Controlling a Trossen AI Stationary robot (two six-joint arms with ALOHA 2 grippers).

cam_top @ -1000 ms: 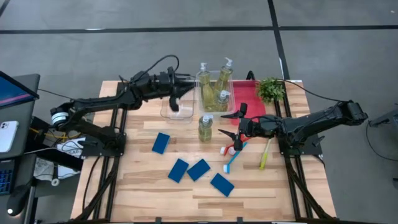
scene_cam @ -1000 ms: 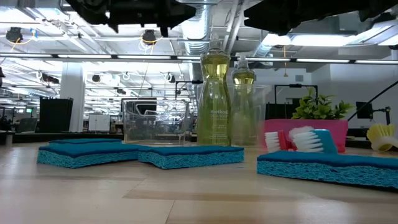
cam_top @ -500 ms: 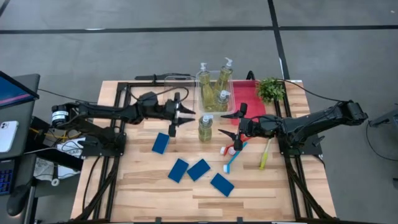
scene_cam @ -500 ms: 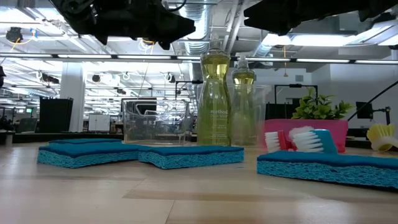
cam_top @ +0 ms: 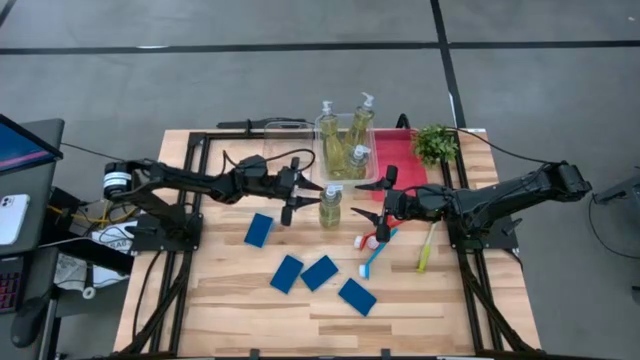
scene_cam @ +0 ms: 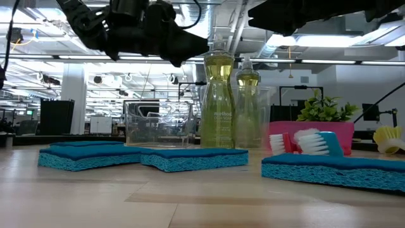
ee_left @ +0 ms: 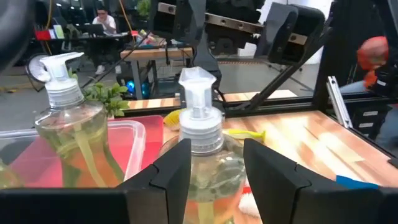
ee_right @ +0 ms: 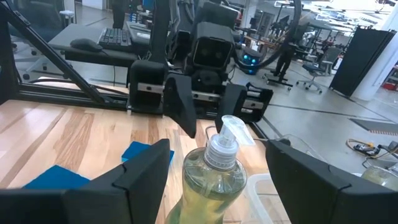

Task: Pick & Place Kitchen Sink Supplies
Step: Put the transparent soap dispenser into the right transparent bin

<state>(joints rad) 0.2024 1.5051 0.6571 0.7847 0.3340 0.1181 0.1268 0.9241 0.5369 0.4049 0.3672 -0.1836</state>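
One clear pump bottle (cam_top: 330, 206) of yellow-green liquid stands upright on the table. My left gripper (cam_top: 303, 198) is open just left of it; in the left wrist view its fingers (ee_left: 171, 174) flank the pump head (ee_left: 198, 102) without touching. My right gripper (cam_top: 372, 195) hovers open on the bottle's right side, the bottle (ee_right: 214, 171) ahead of it. Three more bottles (cam_top: 347, 150) stand in a clear bin. Several blue sponges (cam_top: 320, 272) lie flat near the table's front. Red and blue brushes (cam_top: 374, 246) and a yellow-green brush (cam_top: 427, 246) lie to the right.
An empty clear bin (cam_top: 283, 160) sits behind my left arm, a red tray (cam_top: 402, 162) and a small green plant (cam_top: 435, 143) at the far right. Bare wood lies along the near edge and the far left.
My left gripper has swung from over the empty clear bin toward the near edge and the right, coming down beside the standing bottle, staying open. My right arm has kept still.
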